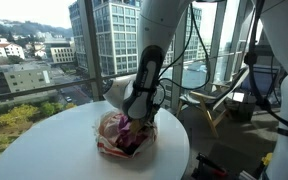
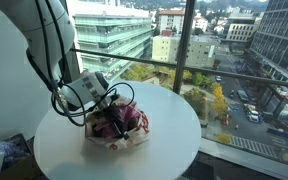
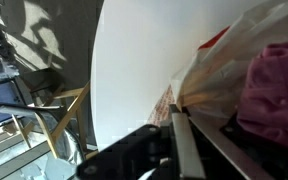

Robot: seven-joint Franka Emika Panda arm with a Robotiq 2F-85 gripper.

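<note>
A crumpled clear plastic bag with red print (image 1: 112,142) lies in the middle of a round white table (image 1: 44,150). A magenta cloth-like thing (image 1: 130,138) sits in it. My gripper (image 1: 136,118) is lowered onto the bag from above, right at the magenta thing. In the other exterior view the gripper (image 2: 109,112) also sits on the bag (image 2: 134,132). In the wrist view a grey finger (image 3: 181,130) lies against the bag's edge (image 3: 219,65), with the magenta thing (image 3: 279,90) just beyond. The finger gap is hidden.
The table (image 2: 174,140) stands next to tall windows with a railing (image 2: 234,78). Chairs and stands (image 1: 234,100) are behind the table. The robot's white base and cables (image 2: 44,60) are close to the table's edge.
</note>
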